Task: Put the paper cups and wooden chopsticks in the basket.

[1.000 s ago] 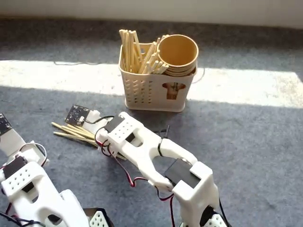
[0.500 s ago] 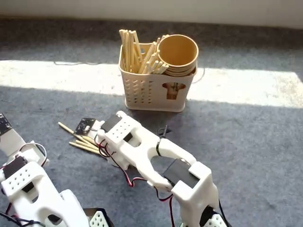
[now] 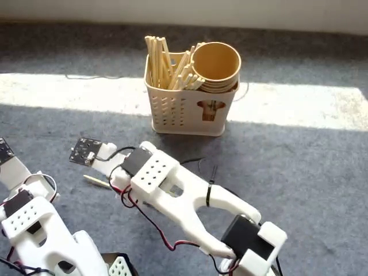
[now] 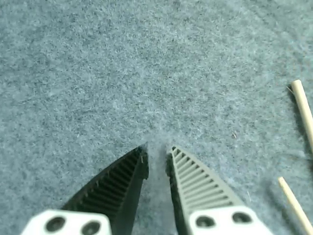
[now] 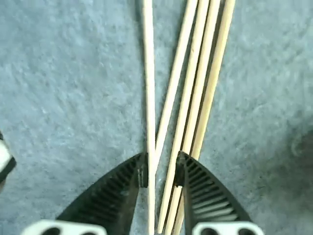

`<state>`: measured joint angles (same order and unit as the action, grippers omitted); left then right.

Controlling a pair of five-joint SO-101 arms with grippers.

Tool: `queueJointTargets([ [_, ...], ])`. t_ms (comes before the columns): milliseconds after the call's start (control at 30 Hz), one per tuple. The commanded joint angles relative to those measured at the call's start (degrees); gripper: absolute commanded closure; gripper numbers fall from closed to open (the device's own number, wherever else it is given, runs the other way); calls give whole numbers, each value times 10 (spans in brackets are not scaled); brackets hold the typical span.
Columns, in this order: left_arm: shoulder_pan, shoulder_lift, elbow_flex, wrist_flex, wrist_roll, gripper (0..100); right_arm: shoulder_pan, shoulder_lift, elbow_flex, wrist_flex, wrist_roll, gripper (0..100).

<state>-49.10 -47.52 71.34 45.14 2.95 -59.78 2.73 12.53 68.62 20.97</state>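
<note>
The cream basket (image 3: 178, 112) stands at the back of the carpet, holding a bundle of wooden chopsticks (image 3: 158, 60) and stacked paper cups (image 3: 216, 62). Several loose chopsticks (image 5: 195, 83) lie on the carpet. My right gripper (image 5: 162, 159) is down on them, its jaws part open over a couple while others run alongside one finger. From above, my right arm (image 3: 172, 192) covers most of that bundle, leaving one chopstick end (image 3: 95, 181) poking out. My left gripper (image 4: 157, 152) hovers over bare carpet with a narrow gap and nothing in it, and two chopstick ends (image 4: 303, 110) lie off to its side.
My left arm (image 3: 34, 227) sits at the near left corner. A bright sunlit strip (image 3: 63, 92) crosses the grey carpet behind the arms. Open carpet lies to the right of the basket.
My right arm has risen a little over the loose chopsticks, which shifted slightly and are now mostly hidden under it. The left arm has stayed put.
</note>
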Motion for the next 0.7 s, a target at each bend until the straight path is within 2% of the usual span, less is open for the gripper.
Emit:
queueJointTargets([
  [0, 14, -10, -19, -11, 4, 926, -22, -29, -2, -56, -5, 892],
  [233, 15, -10, -19, -11, 4, 926, -13, -25, -1, -141, -5, 892],
  [367, 15, -10, -19, -11, 4, 926, 7, 25, -5, -170, -5, 892],
  [667, 33, -10, -19, -11, 4, 926, 68, 152, -84, -174, -5, 896],
])
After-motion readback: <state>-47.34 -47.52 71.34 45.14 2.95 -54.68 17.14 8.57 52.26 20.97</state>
